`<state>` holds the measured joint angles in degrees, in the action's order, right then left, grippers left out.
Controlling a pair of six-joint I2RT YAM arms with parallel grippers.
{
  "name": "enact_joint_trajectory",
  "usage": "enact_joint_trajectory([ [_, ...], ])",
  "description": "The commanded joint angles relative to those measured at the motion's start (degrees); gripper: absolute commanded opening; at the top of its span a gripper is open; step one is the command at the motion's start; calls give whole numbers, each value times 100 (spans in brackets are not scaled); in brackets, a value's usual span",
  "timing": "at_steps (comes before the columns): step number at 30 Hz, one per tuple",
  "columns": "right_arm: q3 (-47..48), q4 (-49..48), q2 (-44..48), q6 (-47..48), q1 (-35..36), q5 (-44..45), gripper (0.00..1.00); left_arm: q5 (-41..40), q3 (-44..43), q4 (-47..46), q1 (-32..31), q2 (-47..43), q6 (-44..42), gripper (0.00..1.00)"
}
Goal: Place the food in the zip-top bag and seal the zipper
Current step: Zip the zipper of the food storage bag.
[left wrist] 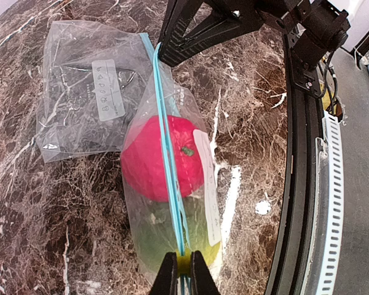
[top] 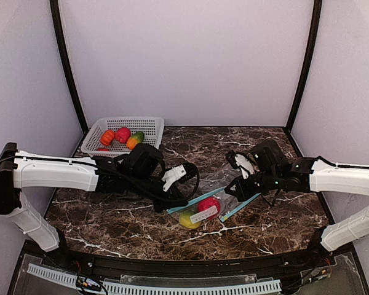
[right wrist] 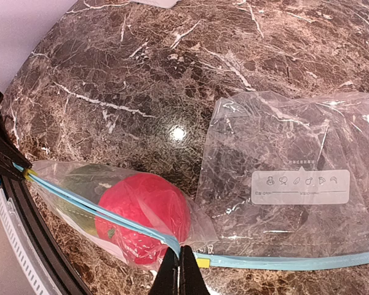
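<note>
Overhead view, wrist closeups share filled bag (left wrist: pixel 166 184)

Bag label (right wrist: pixel 300 187): unreadable symbols only

empty bag (right wrist: pixel 277 141) (right end off-frame)

My left arm (top: pixel 55 172) and right arm (top: pixel 344 178) reach low toward the middle. My left gripper (left wrist: pixel 183 270) and right gripper (right wrist: pixel 181 270) are both pinched tight.
</note>
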<state>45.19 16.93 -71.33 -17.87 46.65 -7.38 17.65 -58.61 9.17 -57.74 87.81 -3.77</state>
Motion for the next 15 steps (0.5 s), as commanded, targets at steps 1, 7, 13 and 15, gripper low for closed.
enact_joint_trajectory([
  [1,-126,39,122,-112,-201,539,0,11,263,535,26,-312,131,1],
  [7,-183,38,94,-177,-233,586,0,-2,333,523,46,-348,192,1],
  [13,-166,-127,133,78,-247,-93,0,167,418,362,51,-435,252,1],
  [15,-84,-190,181,206,-238,-622,16,424,381,335,52,-388,267,1],
])
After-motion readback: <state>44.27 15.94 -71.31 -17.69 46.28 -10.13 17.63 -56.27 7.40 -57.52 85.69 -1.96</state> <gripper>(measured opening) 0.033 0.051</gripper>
